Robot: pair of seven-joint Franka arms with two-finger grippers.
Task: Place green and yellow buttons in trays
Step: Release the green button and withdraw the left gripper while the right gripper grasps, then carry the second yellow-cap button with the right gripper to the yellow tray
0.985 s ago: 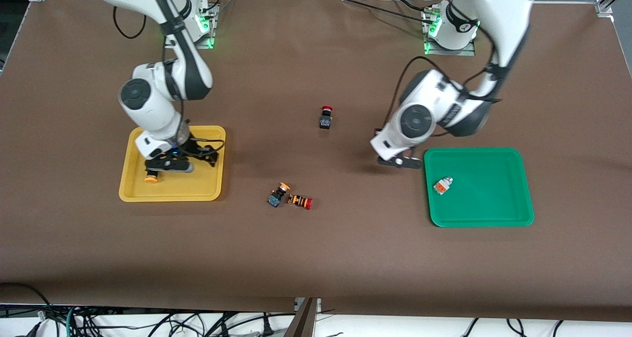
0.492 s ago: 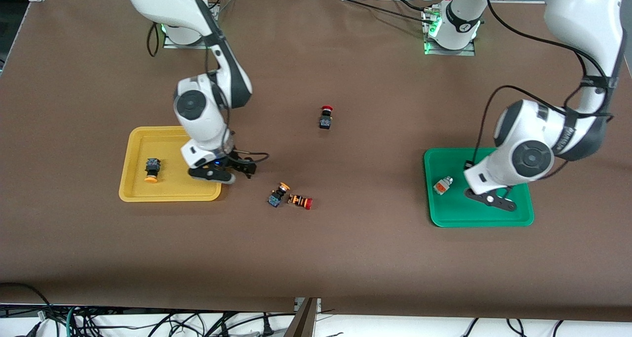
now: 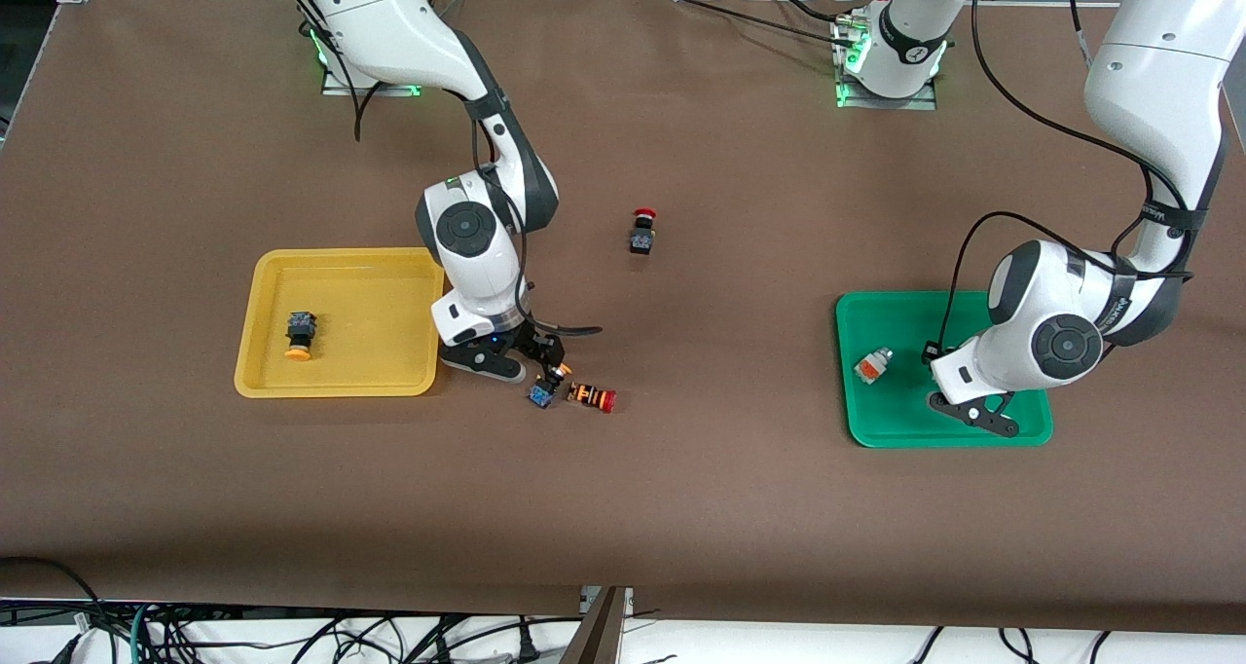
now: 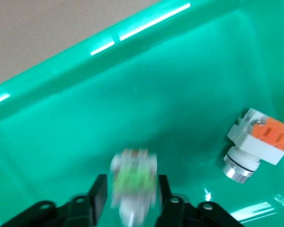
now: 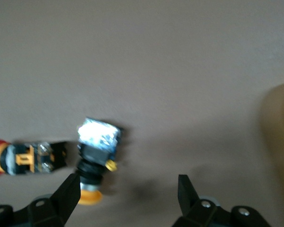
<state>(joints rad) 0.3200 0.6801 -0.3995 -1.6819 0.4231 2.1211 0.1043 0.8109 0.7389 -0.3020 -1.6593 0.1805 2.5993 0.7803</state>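
releasing a white-bodied green button (image 4: 134, 182) from opening fingers, the left gripper (image 3: 973, 413) hangs over the glossy green tray (image 3: 1012, 318).
right gripper (image 3: 538, 362), fingers spread and empty, hovers over a black yellow-capped button (image 3: 547, 383) mid-table; another lies in the yellow tray (image 3: 255, 299).

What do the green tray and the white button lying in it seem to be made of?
Green tray: probably glossy moulded plastic; light streaks reflect on its wall in the left wrist view. White button with the orange face: apparently matte white plastic body, with a shiny silver collar that looks metallic, perhaps only plated.
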